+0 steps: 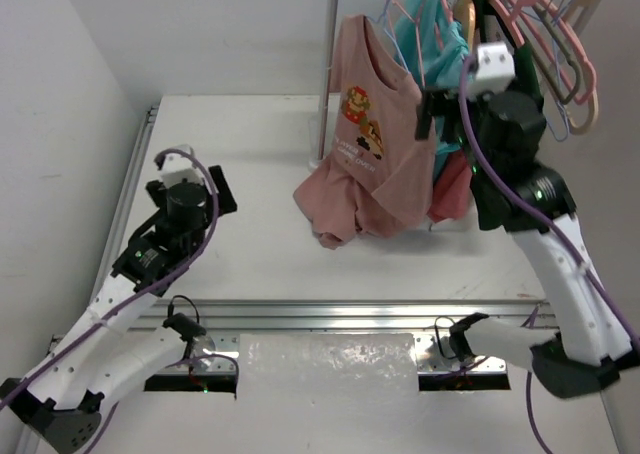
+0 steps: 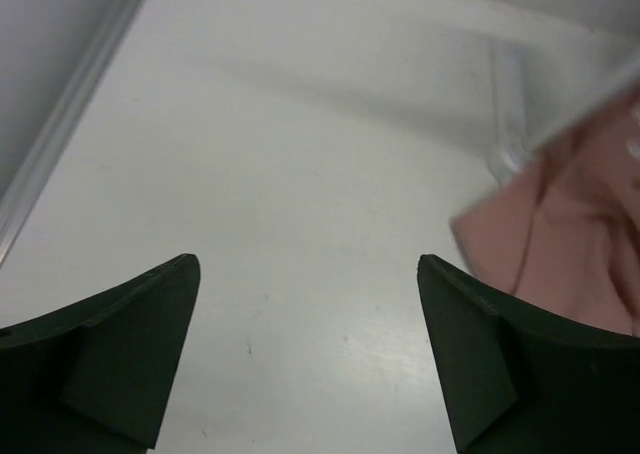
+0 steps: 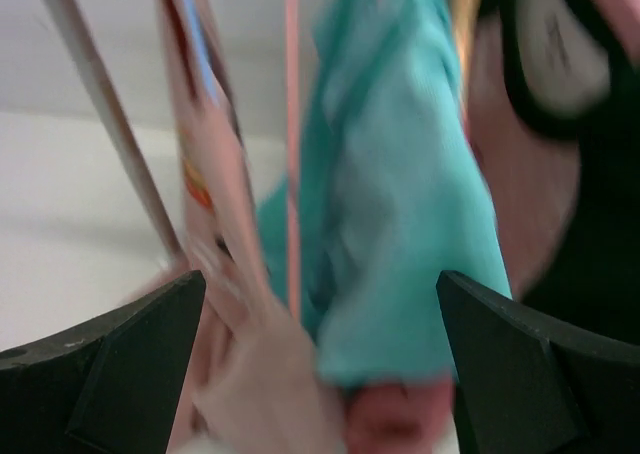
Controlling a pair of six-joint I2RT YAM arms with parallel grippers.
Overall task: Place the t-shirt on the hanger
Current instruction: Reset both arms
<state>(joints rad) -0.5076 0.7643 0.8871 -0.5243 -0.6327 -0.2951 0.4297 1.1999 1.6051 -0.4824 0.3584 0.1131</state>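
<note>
left pincer [image 2: 308,266] agape well above table [image 2: 300,124], right pincer [image 3: 320,284] agape high beside t-shirt [image 1: 368,164]

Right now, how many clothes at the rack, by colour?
Pink t-shirt: 1
Teal shirt: 1
Dark green garment: 1
Coral-red cloth under the teal: 1, unclear whether separate
Total: 4, or 3 if not
</note>
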